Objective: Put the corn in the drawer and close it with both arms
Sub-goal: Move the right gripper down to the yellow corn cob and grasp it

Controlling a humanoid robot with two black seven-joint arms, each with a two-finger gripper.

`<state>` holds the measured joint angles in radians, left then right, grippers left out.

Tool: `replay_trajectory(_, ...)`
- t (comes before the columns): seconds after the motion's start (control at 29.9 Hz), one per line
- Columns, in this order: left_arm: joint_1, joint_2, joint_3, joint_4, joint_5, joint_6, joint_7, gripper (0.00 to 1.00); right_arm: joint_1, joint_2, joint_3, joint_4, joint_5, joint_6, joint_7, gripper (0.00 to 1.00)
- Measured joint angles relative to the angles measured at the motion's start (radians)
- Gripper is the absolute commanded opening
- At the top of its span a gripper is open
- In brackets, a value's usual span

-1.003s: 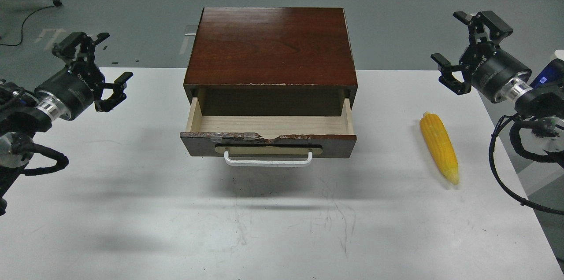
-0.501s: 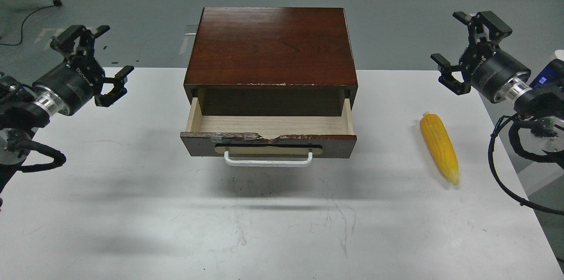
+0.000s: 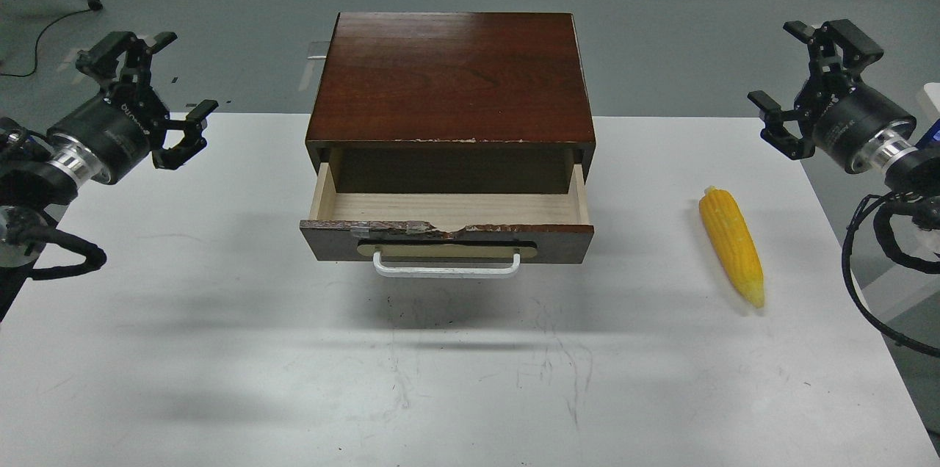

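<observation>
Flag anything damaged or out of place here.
The drawer front's top edge is chipped, with a dip near its middle and clear tape on the left. The cabinet top's front edge shows pale chips too. The corn lies intact on the table, right of the cabinet. Nothing spilled.

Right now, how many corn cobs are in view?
1. The yellow tapered plastic-looking corn cob lies on the white table, right of the open dark brown drawer. None visible inside it.
</observation>
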<state>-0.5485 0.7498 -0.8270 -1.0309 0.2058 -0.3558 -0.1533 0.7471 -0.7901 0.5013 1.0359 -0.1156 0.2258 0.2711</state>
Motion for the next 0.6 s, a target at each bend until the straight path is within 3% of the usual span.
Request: replay_trajectory(0.6,0.001,0.026,0.004,-0.003,0.007,-0.003,0.001,0.98,-0.013,0.002,0.069,-0.068,0.008,-0.040,0.018,1.00)
